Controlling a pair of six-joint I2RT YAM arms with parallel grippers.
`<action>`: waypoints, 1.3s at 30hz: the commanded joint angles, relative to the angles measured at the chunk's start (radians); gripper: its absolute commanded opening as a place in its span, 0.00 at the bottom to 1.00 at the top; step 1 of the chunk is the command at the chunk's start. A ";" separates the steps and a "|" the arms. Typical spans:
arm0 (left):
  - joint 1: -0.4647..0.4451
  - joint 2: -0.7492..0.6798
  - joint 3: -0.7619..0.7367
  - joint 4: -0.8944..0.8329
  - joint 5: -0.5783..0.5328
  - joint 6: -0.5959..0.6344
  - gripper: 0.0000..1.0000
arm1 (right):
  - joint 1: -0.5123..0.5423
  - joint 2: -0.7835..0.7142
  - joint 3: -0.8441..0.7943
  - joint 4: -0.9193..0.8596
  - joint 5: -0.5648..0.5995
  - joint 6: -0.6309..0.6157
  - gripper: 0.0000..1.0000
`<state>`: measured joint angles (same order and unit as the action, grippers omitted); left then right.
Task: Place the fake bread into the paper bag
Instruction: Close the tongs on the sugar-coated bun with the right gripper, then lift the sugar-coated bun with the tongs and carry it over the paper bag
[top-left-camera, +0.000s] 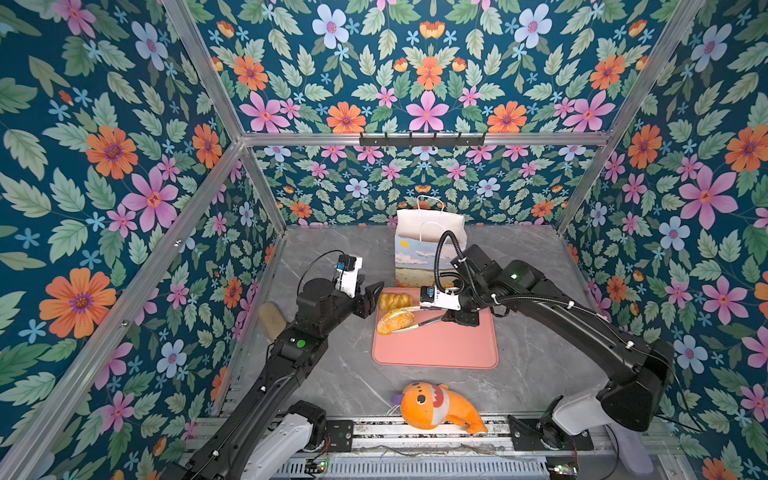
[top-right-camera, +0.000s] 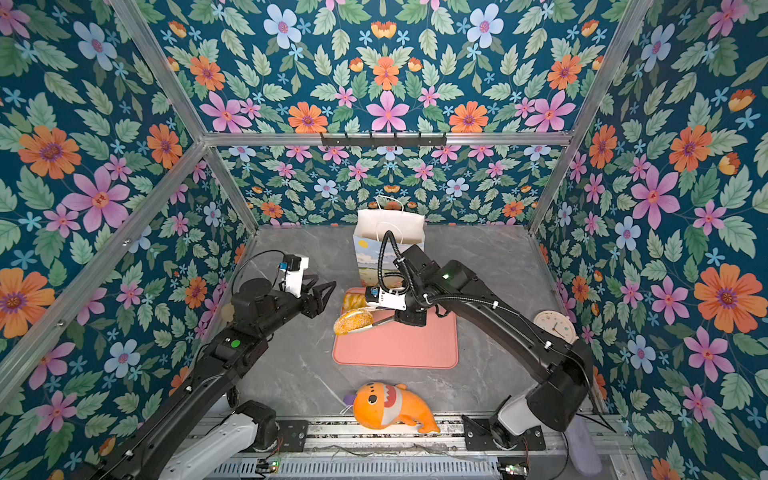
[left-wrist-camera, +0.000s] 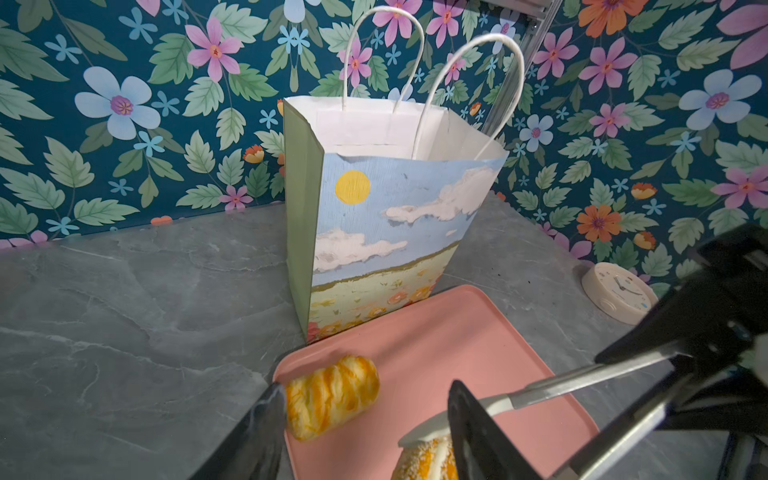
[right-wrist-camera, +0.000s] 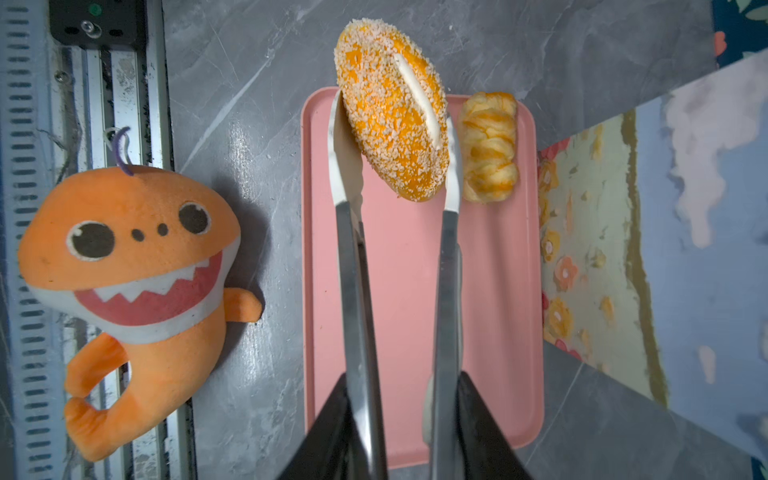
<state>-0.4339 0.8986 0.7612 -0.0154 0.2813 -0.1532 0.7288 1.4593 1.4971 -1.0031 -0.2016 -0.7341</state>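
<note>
A sesame-speckled roll of fake bread (top-left-camera: 395, 321) (right-wrist-camera: 392, 108) is clamped between the tips of metal tongs (top-left-camera: 428, 321) (right-wrist-camera: 349, 249) at the left edge of the pink tray (top-left-camera: 436, 349). My right gripper (top-left-camera: 446, 318) (right-wrist-camera: 403, 376) is shut on the tongs' arms. A braided bun (top-left-camera: 395, 300) (left-wrist-camera: 332, 395) lies on the tray's far left corner. My left gripper (top-left-camera: 374, 297) (left-wrist-camera: 365, 386) hangs open just left of the bun, holding nothing. The paper bag (top-left-camera: 415, 253) (left-wrist-camera: 386, 232) stands upright and open right behind the tray.
An orange plush fish (top-left-camera: 436, 407) lies by the front rail. A tan oblong block (top-left-camera: 272, 318) leans at the left wall. A round clock (top-right-camera: 555, 326) sits by the right wall. Flowered walls close in three sides.
</note>
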 joint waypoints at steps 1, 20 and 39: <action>0.000 0.055 0.053 0.038 0.000 -0.025 0.63 | -0.035 -0.049 0.015 -0.076 0.025 0.116 0.33; 0.000 0.418 0.358 0.067 0.068 -0.019 0.66 | -0.619 -0.255 0.168 -0.322 0.006 0.219 0.34; 0.000 0.488 0.463 -0.018 0.039 -0.075 0.66 | -0.652 0.181 0.816 -0.420 -0.056 0.108 0.33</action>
<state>-0.4339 1.3876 1.2144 -0.0231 0.3363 -0.2287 0.0753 1.6123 2.2593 -1.4063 -0.2188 -0.5972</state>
